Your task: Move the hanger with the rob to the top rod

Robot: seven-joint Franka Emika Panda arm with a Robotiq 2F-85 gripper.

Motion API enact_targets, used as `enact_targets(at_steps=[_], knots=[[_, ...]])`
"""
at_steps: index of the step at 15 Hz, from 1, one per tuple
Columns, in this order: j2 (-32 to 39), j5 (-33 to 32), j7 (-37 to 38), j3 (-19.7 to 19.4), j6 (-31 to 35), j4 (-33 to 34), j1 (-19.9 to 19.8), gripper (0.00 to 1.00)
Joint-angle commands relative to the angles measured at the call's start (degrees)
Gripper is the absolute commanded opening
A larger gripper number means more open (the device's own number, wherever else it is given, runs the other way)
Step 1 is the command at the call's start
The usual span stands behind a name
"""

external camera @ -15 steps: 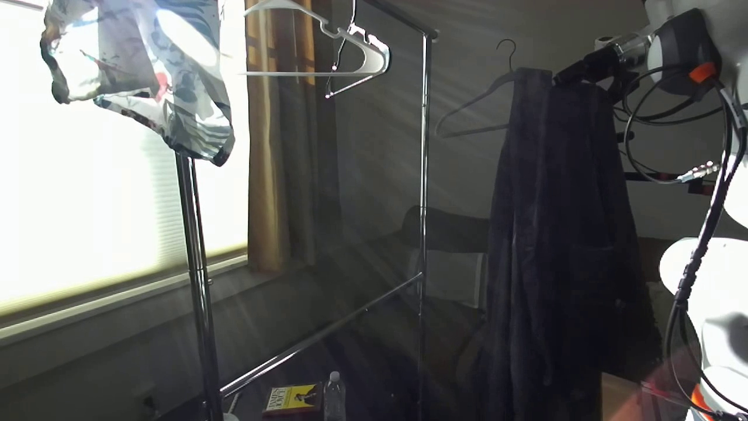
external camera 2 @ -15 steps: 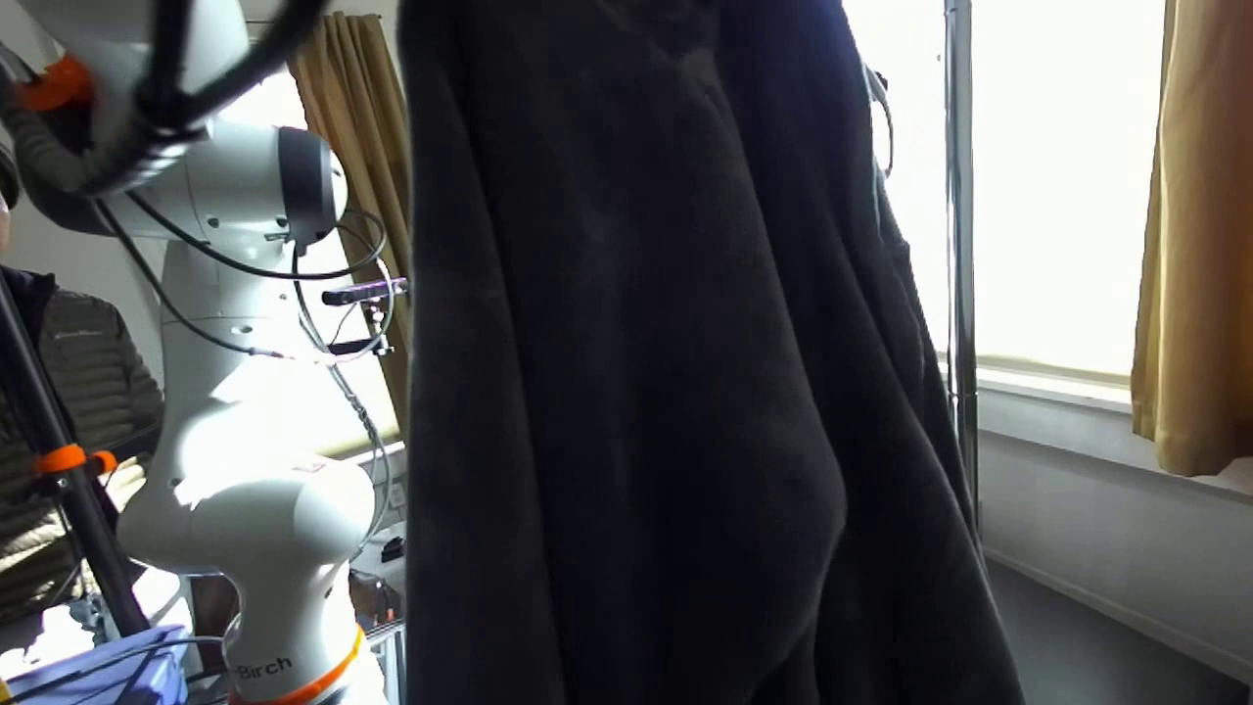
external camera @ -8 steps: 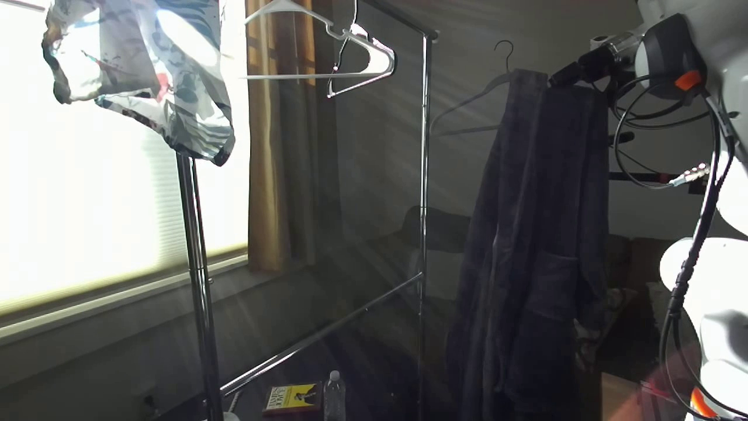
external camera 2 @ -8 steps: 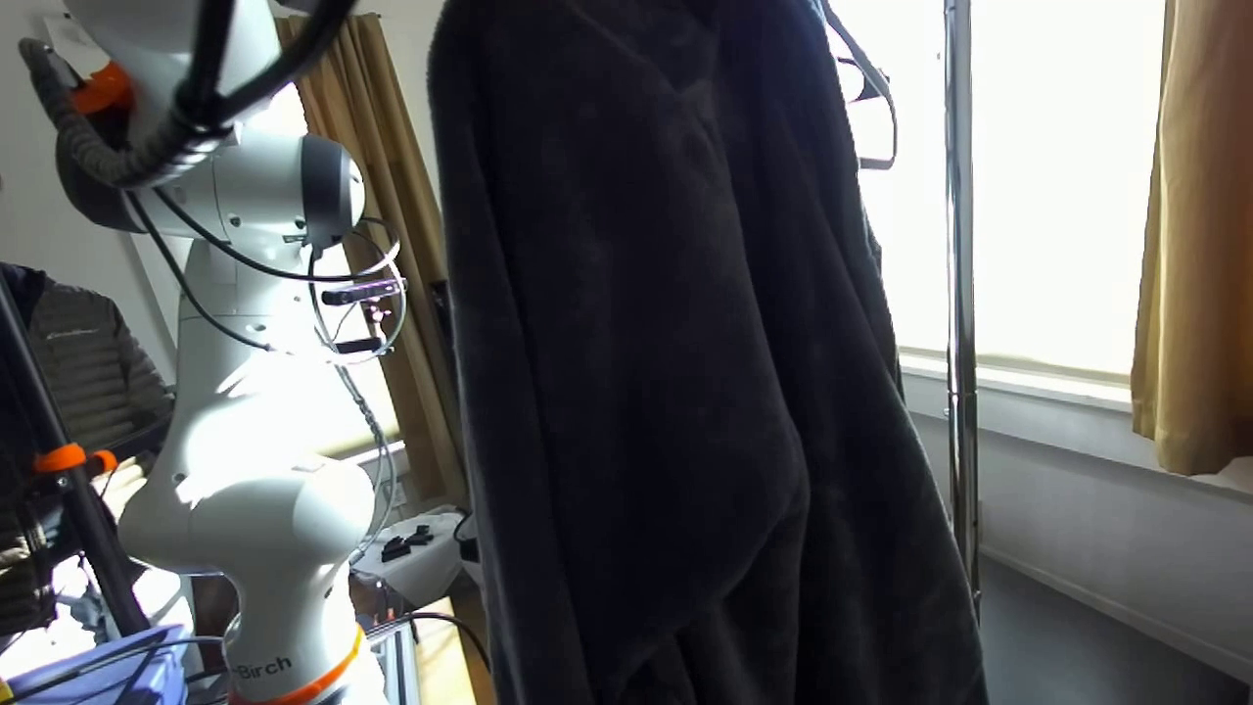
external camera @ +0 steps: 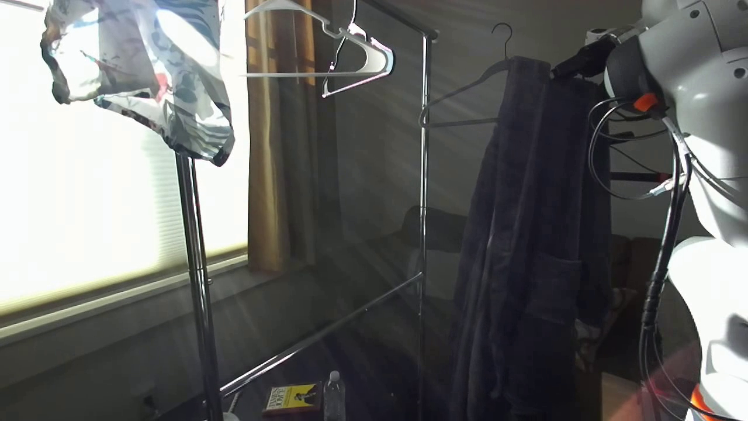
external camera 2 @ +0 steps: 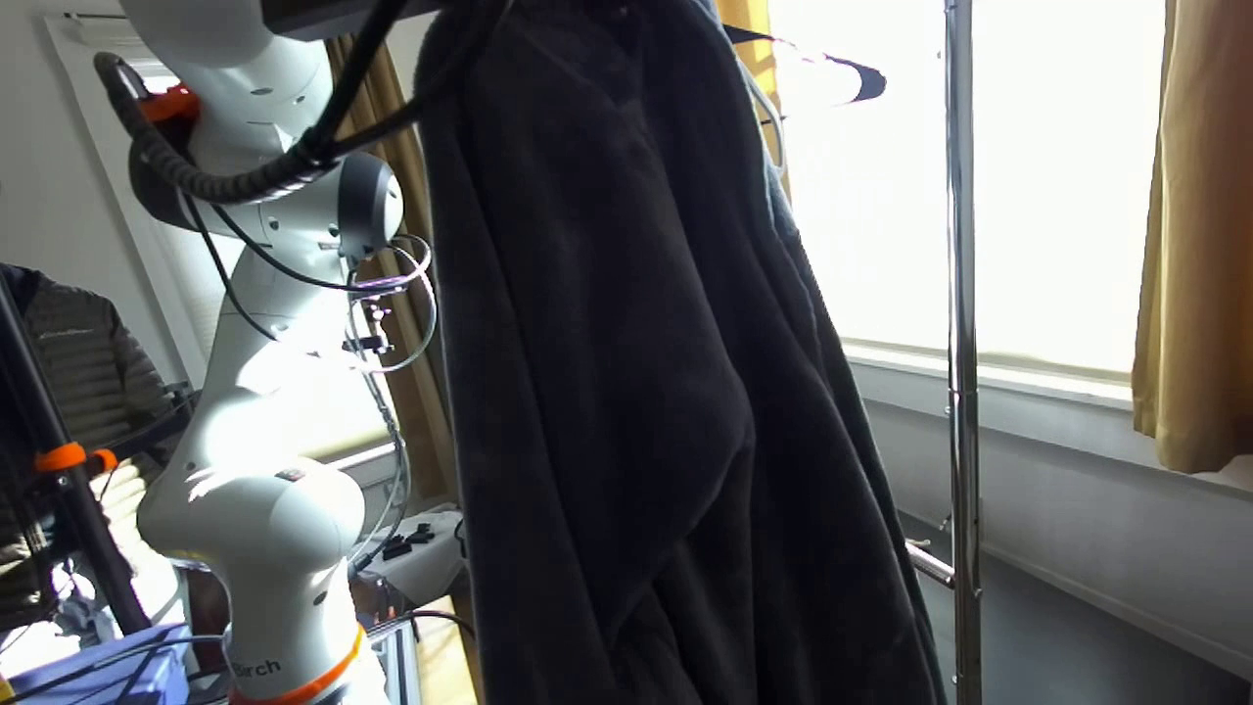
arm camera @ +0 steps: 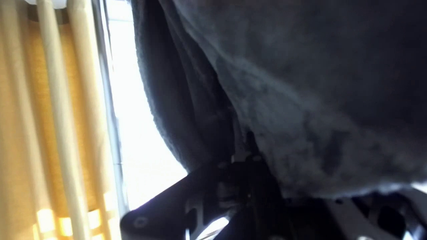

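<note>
The dark hanger [external camera: 461, 123] carries the dark robe [external camera: 526, 204] in an exterior view. Its hook stands free in the air, and its bare left end reaches in front of the rack's right post. The robe covers its other side. My gripper [external camera: 556, 73] is at the robe's right shoulder. In the wrist view, the gripper [arm camera: 245, 156] is closed in the robe's folds [arm camera: 283, 100]; the hanger part between the fingers is hidden. The robe also fills the middle of an exterior view [external camera 2: 607, 343]. The rack's top rod [external camera: 403, 20] is left of the hook.
White hangers [external camera: 304, 75] and a floral garment [external camera: 175, 76] hang at the rack's upper left. The rack's post [external camera: 425, 175] and lower rod [external camera: 327, 336] stand beside the robe. A book [external camera: 292, 397] and a bottle [external camera: 334, 397] are below. A curtain [arm camera: 60, 100] shows in the wrist view.
The hanger and robe have risen and shifted left toward the rack's post in an exterior view. The arm has come further into both exterior views. The robe's hem has swung.
</note>
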Motion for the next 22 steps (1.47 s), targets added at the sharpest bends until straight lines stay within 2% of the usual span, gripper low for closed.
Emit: enact_targets(at_steps=[1,3,4,5,7,10,11,13,14,15,16,17,18,19,20,21,22], knots=[[4.5,6.3,-0.4,-11.7,-1.3,-4.9,9.4,0.02],[10.2,12.8,1.1,-16.4,-1.3,-8.5,11.2,0.02],[13.3,16.9,2.4,-17.3,-1.3,-9.8,10.1,0.02],[14.3,20.9,2.7,-13.3,0.7,-8.7,5.7,0.02],[20.1,28.3,5.2,-14.1,3.1,-10.5,4.7,0.02],[28.3,37.0,8.1,-12.8,8.7,-11.5,1.8,0.02],[31.5,36.9,9.1,-15.9,9.9,-13.1,3.7,0.02],[34.4,38.3,7.8,-12.8,14.5,-10.5,0.5,0.02],[36.2,38.3,7.1,-12.7,15.8,-10.5,0.0,0.02],[38.3,38.1,8.0,-13.9,17.0,-11.0,0.7,0.02],[38.4,35.4,8.7,-14.4,19.9,-10.8,3.3,0.02],[37.8,34.9,8.4,-14.1,19.4,-10.2,3.6,0.02],[38.4,36.4,8.4,-12.8,15.8,-10.0,0.9,0.07],[38.5,34.8,7.9,-12.8,17.5,-9.9,2.7,0.07],[38.9,34.8,8.1,-13.0,17.6,-9.9,2.8,0.02],[39.7,34.5,9.2,-12.9,19.1,-10.1,2.7,0.02],[41.4,35.5,11.7,-13.0,19.3,-9.8,0.7,0.02]])
